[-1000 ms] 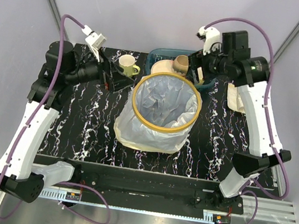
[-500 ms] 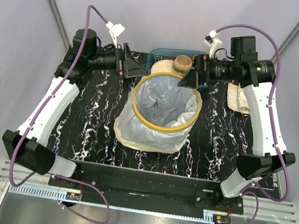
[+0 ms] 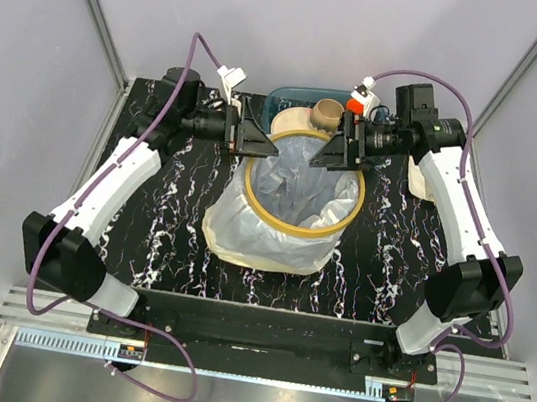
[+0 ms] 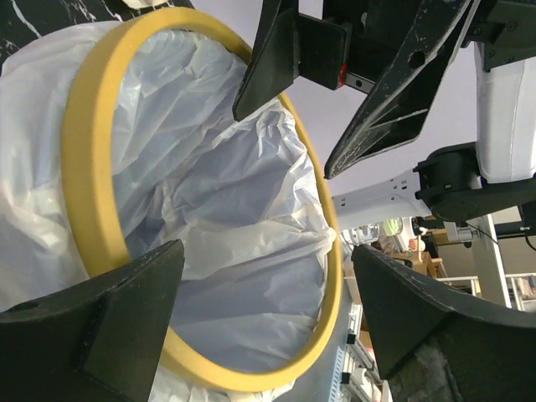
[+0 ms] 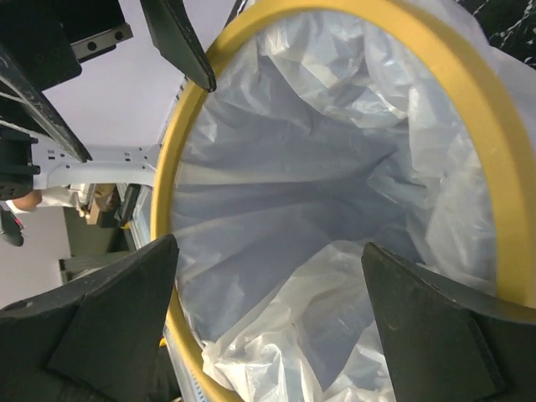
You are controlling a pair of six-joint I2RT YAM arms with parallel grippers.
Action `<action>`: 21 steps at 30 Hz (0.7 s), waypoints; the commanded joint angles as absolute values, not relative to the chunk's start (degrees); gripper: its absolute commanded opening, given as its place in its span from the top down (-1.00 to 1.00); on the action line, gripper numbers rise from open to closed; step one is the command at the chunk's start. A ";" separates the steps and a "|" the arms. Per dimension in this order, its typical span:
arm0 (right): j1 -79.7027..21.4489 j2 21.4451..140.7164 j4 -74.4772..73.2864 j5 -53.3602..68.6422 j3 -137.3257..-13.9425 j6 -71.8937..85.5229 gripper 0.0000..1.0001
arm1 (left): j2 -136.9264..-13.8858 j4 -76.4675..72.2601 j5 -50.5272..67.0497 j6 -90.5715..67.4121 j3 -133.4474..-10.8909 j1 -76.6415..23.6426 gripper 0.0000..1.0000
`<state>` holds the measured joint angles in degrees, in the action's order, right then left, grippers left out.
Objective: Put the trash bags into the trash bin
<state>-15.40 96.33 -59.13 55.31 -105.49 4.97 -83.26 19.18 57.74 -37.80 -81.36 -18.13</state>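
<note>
1. Both arms have swung inward since the earlier frames. The left tool (image 3: pixel 259 140) and right tool (image 3: pixel 333 152) now face each other across the far side of the bin (image 3: pixel 295 228).
2. Top view: the bin stands mid-desk (image 3: pixel 165 216), yellow ring up. The sack (image 3: pixel 292 179) lines it, passing under the ring and draped down its outside to the desk.
3. Top view: both tools are spread and pinch nothing. Behind the bin is a teal basket (image 3: pixel 289 94) with a tan mug (image 3: pixel 328 114) and a cream plate (image 3: pixel 290 121).
4. Left wrist: the left tool (image 4: pixel 268 249) is spread wide, fingers either side of the open sack (image 4: pixel 226 193). The ring (image 4: pixel 88 167) curves beneath, and the right tool (image 4: pixel 285 146) is opposite, also spread.
5. Right wrist: the right tool (image 5: pixel 268 247) is spread above the crumpled sack (image 5: pixel 293 193). The ring (image 5: pixel 494 176) frames the opening. The left tool (image 5: pixel 146 117) is at the far rim; no contact with the film can be made out.
</note>
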 commanded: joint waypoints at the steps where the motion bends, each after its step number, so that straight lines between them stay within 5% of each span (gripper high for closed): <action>1: -14.68 94.92 -55.20 57.13 -102.05 6.15 -0.99 | -84.02 19.95 57.48 -36.92 -78.93 -18.02 -0.78; 11: -14.50 95.98 -54.32 60.03 -102.21 6.85 -0.99 | -84.82 20.66 56.42 -36.47 -78.04 -16.35 -0.76; 21: -15.38 95.54 -55.02 60.38 -108.37 8.26 -0.99 | -75.59 3.95 60.21 -42.98 -80.07 -16.08 -0.88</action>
